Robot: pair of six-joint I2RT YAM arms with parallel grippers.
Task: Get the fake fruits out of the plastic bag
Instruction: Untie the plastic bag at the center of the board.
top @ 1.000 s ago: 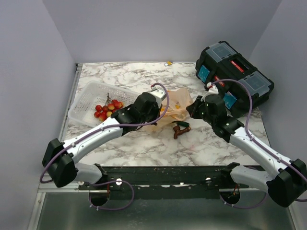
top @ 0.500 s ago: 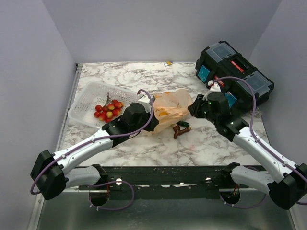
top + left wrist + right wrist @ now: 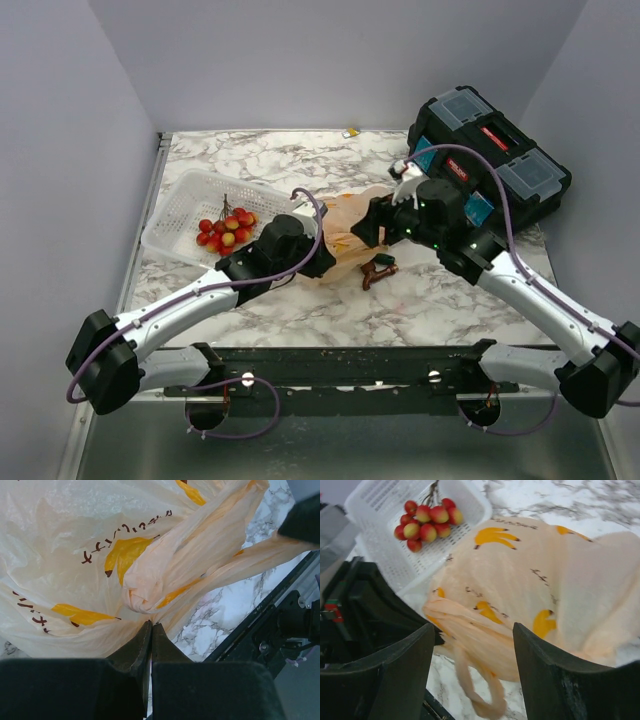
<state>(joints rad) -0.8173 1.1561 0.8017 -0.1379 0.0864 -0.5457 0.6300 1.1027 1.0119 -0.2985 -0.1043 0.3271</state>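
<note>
The plastic bag lies crumpled mid-worktop, its contents hidden, beside the white basket. The right gripper hangs over it, its 2 fingers spread wide. The left gripper is clenched, tips touching the bag's fold.

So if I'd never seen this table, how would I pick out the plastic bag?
Start at the big black toolbox in the table's far right corner, then look left toward the white mesh basket. Between them, mid-table, lies the plastic bag. It is the only soft, crinkled thing there: translucent peach film printed with yellow bananas.
</note>
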